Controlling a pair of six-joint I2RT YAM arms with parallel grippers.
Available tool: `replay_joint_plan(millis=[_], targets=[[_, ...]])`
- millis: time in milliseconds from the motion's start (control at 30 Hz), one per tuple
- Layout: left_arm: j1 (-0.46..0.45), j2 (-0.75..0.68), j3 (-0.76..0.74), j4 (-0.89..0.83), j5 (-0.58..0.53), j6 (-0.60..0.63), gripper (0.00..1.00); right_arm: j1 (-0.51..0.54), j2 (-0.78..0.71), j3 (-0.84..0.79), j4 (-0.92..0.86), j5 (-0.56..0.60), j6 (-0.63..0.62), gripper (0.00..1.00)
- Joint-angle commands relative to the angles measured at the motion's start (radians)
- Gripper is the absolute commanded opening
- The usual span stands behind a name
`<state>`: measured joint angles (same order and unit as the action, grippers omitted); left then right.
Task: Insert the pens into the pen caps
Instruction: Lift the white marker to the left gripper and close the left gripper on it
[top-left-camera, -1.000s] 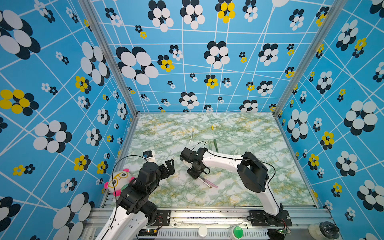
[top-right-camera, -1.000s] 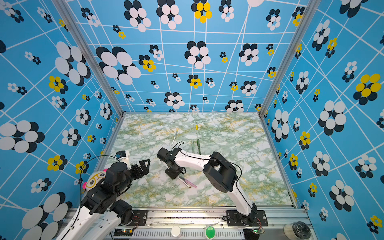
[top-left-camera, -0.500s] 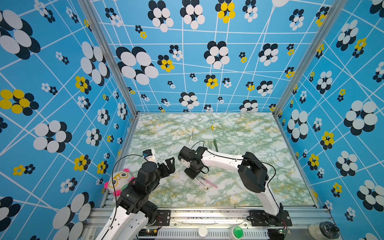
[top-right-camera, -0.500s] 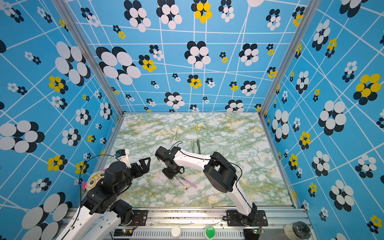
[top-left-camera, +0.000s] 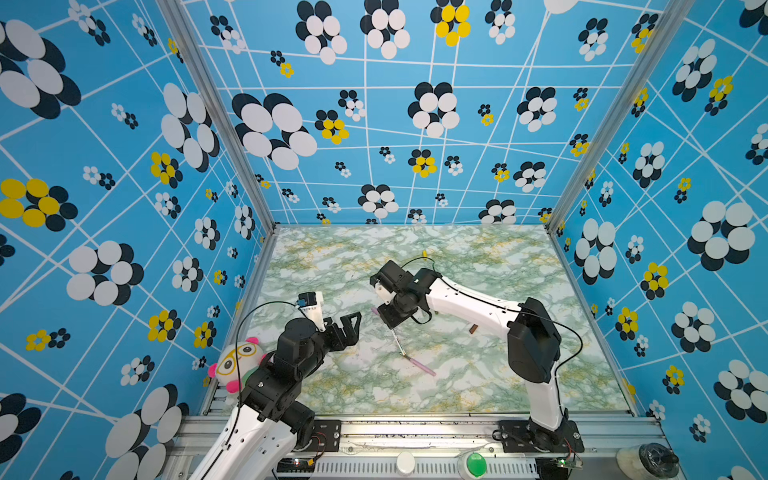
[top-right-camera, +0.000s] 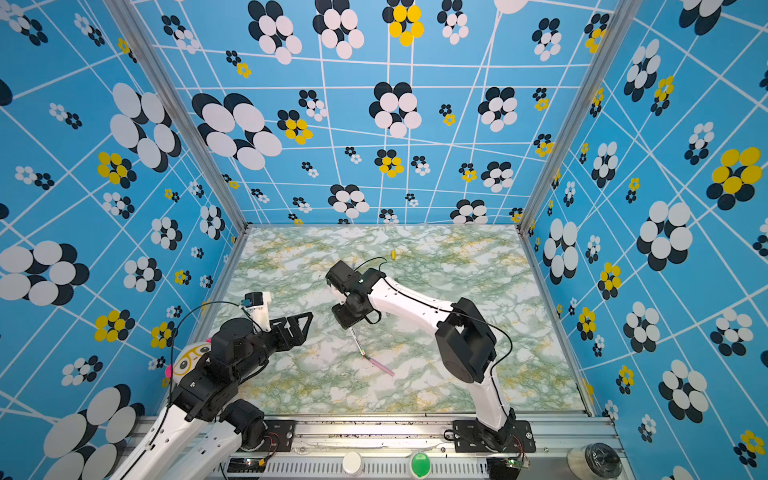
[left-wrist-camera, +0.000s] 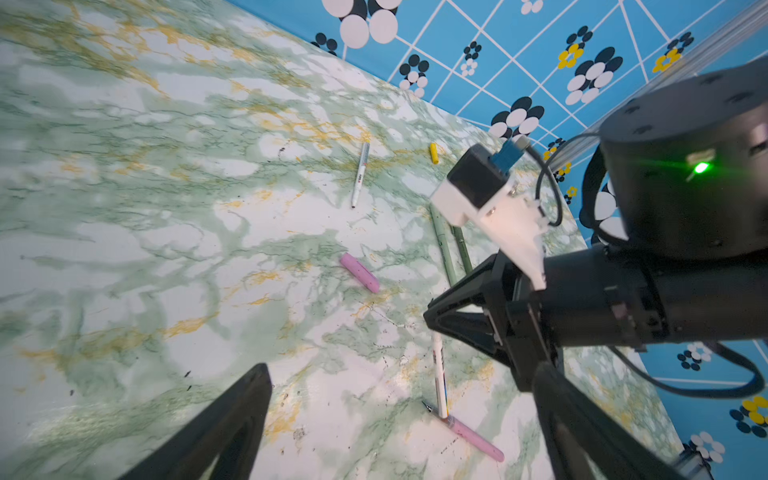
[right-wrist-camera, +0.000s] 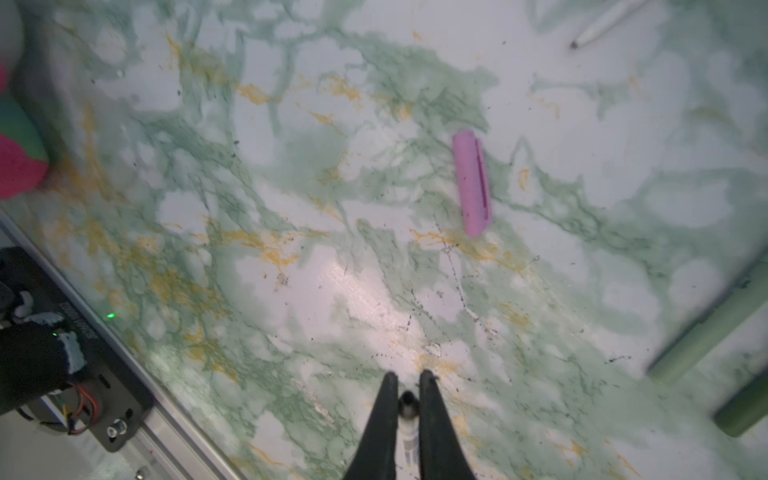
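Centrally, the right pincer (right-wrist-camera: 407, 384) stands clamped on a white pen (left-wrist-camera: 439, 374) with printed marks, which slants from its jaws down to the marbled surface (top-left-camera: 478, 386). Below the pincer, the lower end of this pen meets a pink pen (left-wrist-camera: 473, 436) lying flat, close to that pen's dark pointed tip. Whether the two touch cannot be told. Just beside the pincer lies a pink pen cap (right-wrist-camera: 471, 183), apart from both pens and roughly between the two pincers. Beyond the right pincer a pale green pen (left-wrist-camera: 442, 249) and a dark green pen (left-wrist-camera: 462, 249) lie side by side. Farther off are a second white pen (left-wrist-camera: 360, 174) and a yellow cap (left-wrist-camera: 434, 153). Behind the pincer, beside the right arm (top-left-camera: 469, 305), lies a brown cap (top-left-camera: 473, 329). The left pincer (top-left-camera: 347, 330) hovers above the surface with its jaws wide apart — holding nothing — near the right pincer but not touching it.
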<state>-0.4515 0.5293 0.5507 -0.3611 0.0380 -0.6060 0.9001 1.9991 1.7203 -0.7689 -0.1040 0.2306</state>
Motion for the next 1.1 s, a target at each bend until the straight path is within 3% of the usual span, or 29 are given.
replay_joint_plan(millis=[0,333,567,733,1067], targets=[[0.008,0.056,0.003,0.082,0.134,0.071,1.00,-0.018,-0.068,-0.038,0.040,-0.027,0.041,0.11],[-0.002,0.169,0.010,0.179,0.289,0.232,0.97,-0.083,-0.174,-0.101,0.108,-0.076,0.092,0.10],[-0.019,0.235,0.021,0.278,0.425,0.247,0.93,-0.150,-0.295,-0.174,0.163,-0.186,0.125,0.10],[-0.050,0.325,0.058,0.327,0.434,0.235,0.89,-0.170,-0.376,-0.228,0.203,-0.256,0.130,0.10],[-0.145,0.489,0.151,0.342,0.436,0.281,0.83,-0.171,-0.457,-0.296,0.261,-0.275,0.163,0.10]])
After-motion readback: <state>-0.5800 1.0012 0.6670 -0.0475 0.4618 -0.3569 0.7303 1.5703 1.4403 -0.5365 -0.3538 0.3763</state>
